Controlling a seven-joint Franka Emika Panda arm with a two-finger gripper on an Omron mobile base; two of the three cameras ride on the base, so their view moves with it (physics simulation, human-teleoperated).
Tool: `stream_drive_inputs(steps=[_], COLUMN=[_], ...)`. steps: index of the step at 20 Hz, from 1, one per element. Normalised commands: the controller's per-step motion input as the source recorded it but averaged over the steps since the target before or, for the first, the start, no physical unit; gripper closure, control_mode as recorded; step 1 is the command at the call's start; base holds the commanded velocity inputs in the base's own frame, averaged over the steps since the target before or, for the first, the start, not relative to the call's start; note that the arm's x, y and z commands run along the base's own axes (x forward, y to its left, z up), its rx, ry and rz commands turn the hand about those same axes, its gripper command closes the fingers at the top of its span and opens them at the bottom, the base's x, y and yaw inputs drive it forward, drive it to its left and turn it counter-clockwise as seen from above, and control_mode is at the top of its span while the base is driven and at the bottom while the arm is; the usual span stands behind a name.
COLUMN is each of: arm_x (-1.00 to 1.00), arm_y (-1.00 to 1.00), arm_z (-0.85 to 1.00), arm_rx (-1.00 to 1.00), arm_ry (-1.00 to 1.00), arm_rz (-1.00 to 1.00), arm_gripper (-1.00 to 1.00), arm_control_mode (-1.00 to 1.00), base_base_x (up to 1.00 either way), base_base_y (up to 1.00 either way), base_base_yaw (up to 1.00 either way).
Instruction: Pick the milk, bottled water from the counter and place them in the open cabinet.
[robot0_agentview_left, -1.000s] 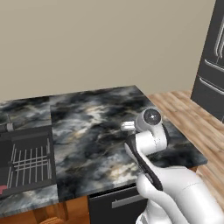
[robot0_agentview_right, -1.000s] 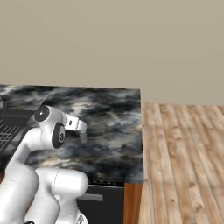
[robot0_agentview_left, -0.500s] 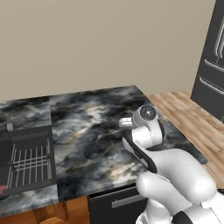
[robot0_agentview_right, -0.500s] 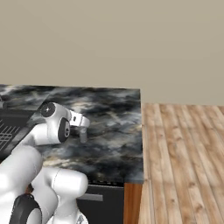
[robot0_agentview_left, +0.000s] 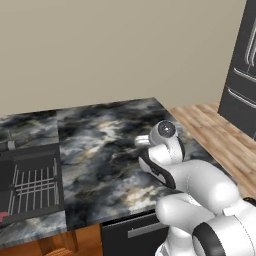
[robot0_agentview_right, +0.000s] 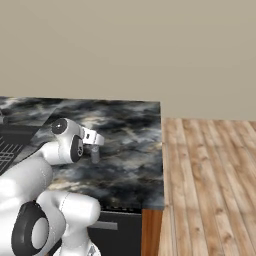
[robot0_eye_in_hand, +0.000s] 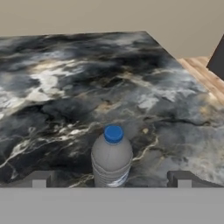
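Observation:
The bottled water (robot0_eye_in_hand: 112, 158) stands upright on the counter (robot0_eye_in_hand: 87, 78), a greyish bottle with a blue cap. It sits close in front of my gripper (robot0_eye_in_hand: 111, 180), centred between the two fingertips (robot0_eye_in_hand: 39, 179). The jaws stand wide open, one on each side of the bottle, and touch nothing. The marbled counter (robot0_agentview_left: 100, 150) also spreads out under the arm in the left base view and in the right base view (robot0_agentview_right: 130, 145). The milk and the open cabinet are out of view.
A sink with a wire rack (robot0_agentview_left: 30, 182) lies at the counter's left end. The counter ends at the right over a wooden floor (robot0_agentview_right: 210, 175). A dark fridge (robot0_agentview_left: 242, 85) stands at the far right. A dark appliance front (robot0_agentview_left: 130, 230) sits under the counter.
The arm's wrist has crept forward over the counter and the elbow has swung forward, up into view from the pictures' bottom edge. The jaws have stayed open.

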Motion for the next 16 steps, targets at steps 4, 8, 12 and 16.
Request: stream_drive_inputs(steps=[4,8,12,16], arm_x=[0.00,0.00,0.01,0.10], arm_y=[0.00,0.00,0.00,0.00], arm_z=[-0.22,-0.23,-0.09,-0.02], arm_rx=[0.00,0.00,0.00,0.00], arm_ry=[0.00,0.00,0.00,0.00], arm_rz=[0.01,0.00,0.01,0.00], arm_gripper=[-1.00,-1.00,-1.00,-1.00], arm_control_mode=[-1.00,-1.00,-1.00,-1.00], base_base_x=[0.00,0.00,0.00,0.00], base_base_y=[0.00,0.00,0.00,0.00], base_base_yaw=[0.00,0.00,0.00,0.00])
